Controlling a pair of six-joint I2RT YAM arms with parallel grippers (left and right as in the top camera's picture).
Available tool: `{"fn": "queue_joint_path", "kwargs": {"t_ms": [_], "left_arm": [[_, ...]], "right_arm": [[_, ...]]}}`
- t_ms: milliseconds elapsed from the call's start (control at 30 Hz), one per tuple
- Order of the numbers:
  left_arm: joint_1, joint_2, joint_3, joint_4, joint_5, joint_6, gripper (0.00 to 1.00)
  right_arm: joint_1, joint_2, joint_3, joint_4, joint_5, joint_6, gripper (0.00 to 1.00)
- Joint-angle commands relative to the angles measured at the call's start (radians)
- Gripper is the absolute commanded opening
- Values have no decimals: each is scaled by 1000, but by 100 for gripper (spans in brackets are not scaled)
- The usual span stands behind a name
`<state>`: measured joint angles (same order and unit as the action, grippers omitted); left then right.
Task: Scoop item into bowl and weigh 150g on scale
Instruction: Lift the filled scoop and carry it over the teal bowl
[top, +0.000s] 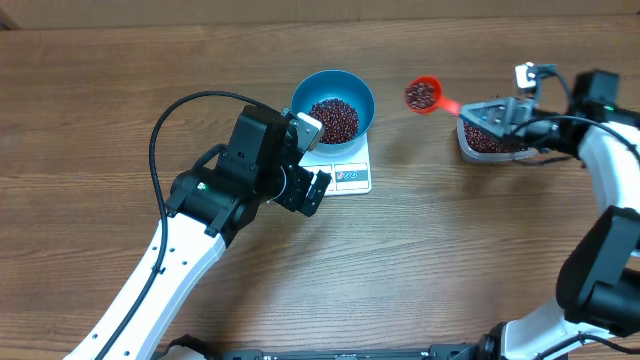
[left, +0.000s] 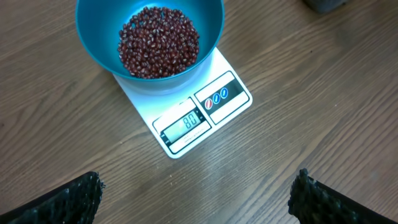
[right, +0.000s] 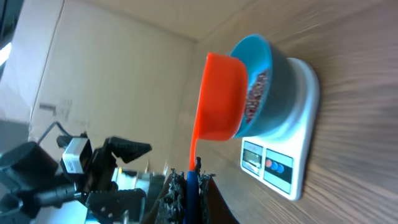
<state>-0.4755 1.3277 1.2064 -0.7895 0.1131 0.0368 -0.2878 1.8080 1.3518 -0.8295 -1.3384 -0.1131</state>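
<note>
Two grippers hang over the wooden table (top: 100, 120): the left gripper (left: 196, 200), jaws spread wide and empty, just beside the white scale (top: 352, 177); the right gripper (top: 497, 116) over the clear tub (top: 488, 147). On the scale sits the teal bowl (top: 350, 84). The right jaws are clamped on the handle of the orange-red scoop (top: 424, 95), between bowl and tub. Small red-brown beans (top: 334, 118) lie in bowl, tub and scoop.

Open gap between bowl (top: 340, 80) and scoop (top: 446, 103)

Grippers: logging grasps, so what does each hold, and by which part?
Right gripper holds the orange scoop by its handle's end; left gripper holds nothing.
</note>
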Motion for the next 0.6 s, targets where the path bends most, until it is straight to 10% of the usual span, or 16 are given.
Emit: {"fn": "queue_joint_path", "kwargs": {"t_ms": [0, 567], "left_arm": [[4, -8, 2, 0, 10, 19, 100], [4, -8, 2, 0, 10, 19, 100]], "right_arm": [[101, 6, 12, 123, -23, 193, 4], [376, 6, 31, 361, 360, 370, 4]]}}
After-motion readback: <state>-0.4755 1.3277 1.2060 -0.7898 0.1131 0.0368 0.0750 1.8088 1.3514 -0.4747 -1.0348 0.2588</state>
